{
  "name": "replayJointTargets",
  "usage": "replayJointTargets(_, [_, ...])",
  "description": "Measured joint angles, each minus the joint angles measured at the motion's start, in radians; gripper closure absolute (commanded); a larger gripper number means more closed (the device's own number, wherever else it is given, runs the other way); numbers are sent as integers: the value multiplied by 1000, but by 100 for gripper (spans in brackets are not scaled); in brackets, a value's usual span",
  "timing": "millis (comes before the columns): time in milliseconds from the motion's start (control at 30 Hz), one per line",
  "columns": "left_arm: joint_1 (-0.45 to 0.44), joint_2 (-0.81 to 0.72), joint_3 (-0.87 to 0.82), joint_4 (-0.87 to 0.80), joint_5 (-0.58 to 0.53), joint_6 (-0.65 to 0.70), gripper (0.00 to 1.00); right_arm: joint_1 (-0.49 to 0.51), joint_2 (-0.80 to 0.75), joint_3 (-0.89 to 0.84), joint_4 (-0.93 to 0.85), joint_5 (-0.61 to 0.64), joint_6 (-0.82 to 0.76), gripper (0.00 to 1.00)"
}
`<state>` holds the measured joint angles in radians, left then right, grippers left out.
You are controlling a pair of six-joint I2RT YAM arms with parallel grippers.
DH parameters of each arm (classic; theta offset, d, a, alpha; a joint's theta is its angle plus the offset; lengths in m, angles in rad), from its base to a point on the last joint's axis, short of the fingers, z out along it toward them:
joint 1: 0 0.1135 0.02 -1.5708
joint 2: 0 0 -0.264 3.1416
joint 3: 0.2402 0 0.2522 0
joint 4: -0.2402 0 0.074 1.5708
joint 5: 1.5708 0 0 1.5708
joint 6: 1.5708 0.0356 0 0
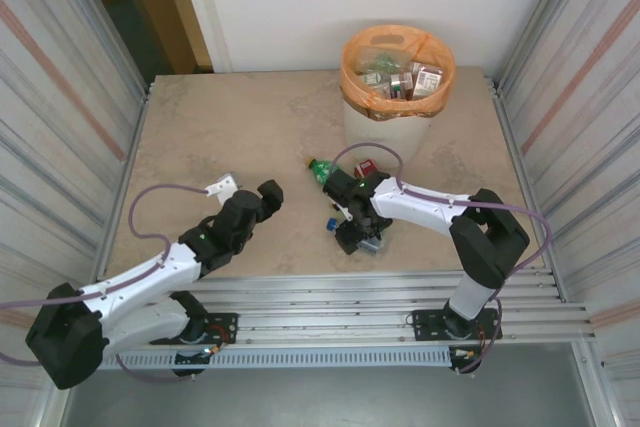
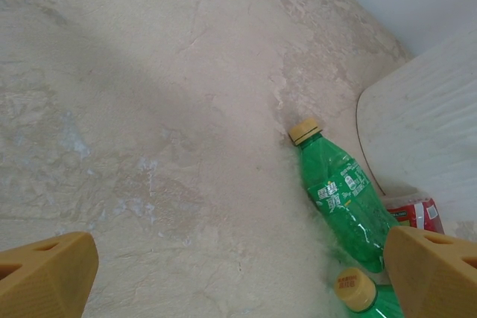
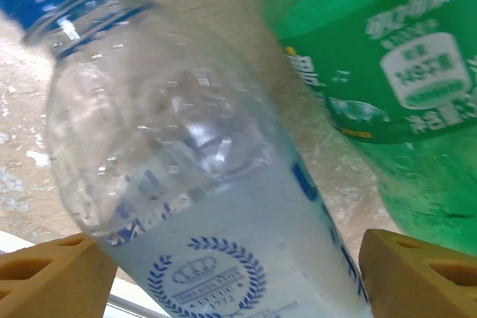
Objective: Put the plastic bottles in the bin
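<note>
Right claw (image 1: 352, 234) straddles a clear, blue-capped bottle (image 3: 194, 184) on the counter (image 1: 220, 127), beside a green bottle (image 3: 387, 72); whether it's gripping, I can't tell. Left claw (image 1: 268, 195) gapes wide, holding nothing. Bin (image 1: 395, 125) stands behind.

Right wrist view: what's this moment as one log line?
right hand: astride clear bottle, grip unclear | left hand: open, empty | green bottle: lying on table | bin: partly filled

Left end effector (image 1: 268, 195) hovering, fingers wide apart; right end effector (image 1: 350, 237) low, fingers spread.
</note>
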<state>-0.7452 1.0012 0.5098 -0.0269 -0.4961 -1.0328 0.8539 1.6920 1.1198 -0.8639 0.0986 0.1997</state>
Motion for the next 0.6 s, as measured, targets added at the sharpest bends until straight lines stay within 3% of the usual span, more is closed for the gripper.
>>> replayJointTargets(467, [11, -52, -15, -14, -7, -6, 1, 43, 68, 2, 11, -62, 0, 44])
replayJointTargets(600, [11, -77, -22, -20, -16, -12, 1, 44, 75, 13, 6, -69, -2, 58])
